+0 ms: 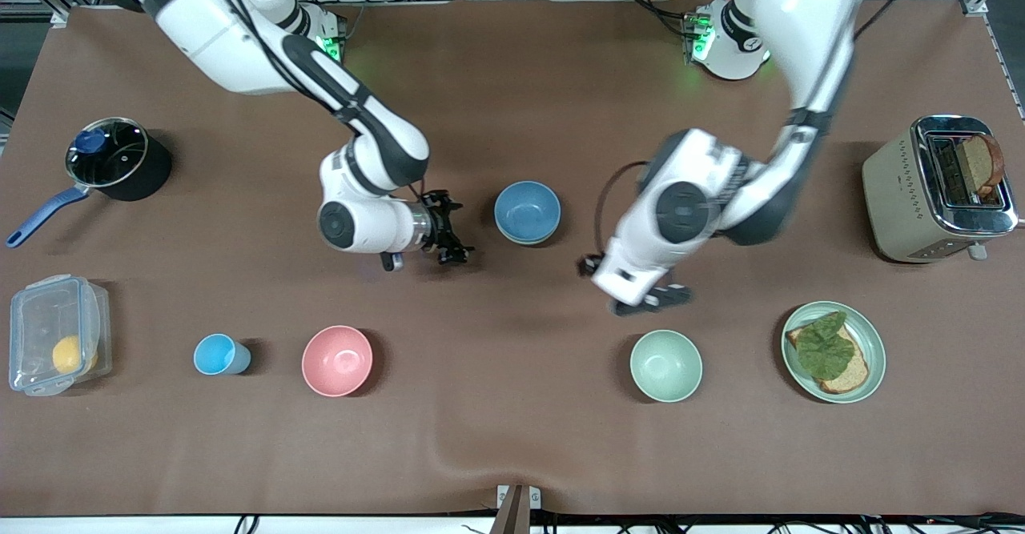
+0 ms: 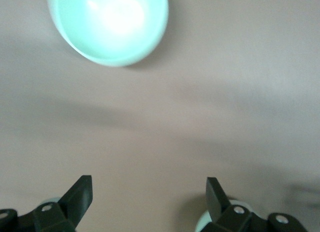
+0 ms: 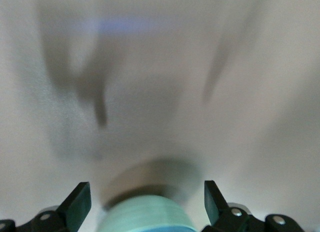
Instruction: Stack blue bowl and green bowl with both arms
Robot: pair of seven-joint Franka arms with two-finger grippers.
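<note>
The blue bowl (image 1: 527, 210) stands mid-table, and a pale green rim shows under its near edge, as if it sits in a green bowl. In the right wrist view a mint-green bowl wall with a blue edge (image 3: 145, 216) lies between the open fingers. My right gripper (image 1: 448, 234) is open, low beside the blue bowl toward the right arm's end. A second green bowl (image 1: 665, 365) stands alone nearer the front camera; it also shows in the left wrist view (image 2: 107, 24). My left gripper (image 1: 653, 298) is open and empty over the table just short of it (image 2: 148, 192).
A pink bowl (image 1: 337, 360), a light-blue cup (image 1: 216, 355) and a clear box (image 1: 54, 343) with a yellow fruit stand toward the right arm's end. A lidded pot (image 1: 108, 158) is farther back. A green plate (image 1: 873, 350) with toast and a toaster (image 1: 933, 190) stand at the left arm's end.
</note>
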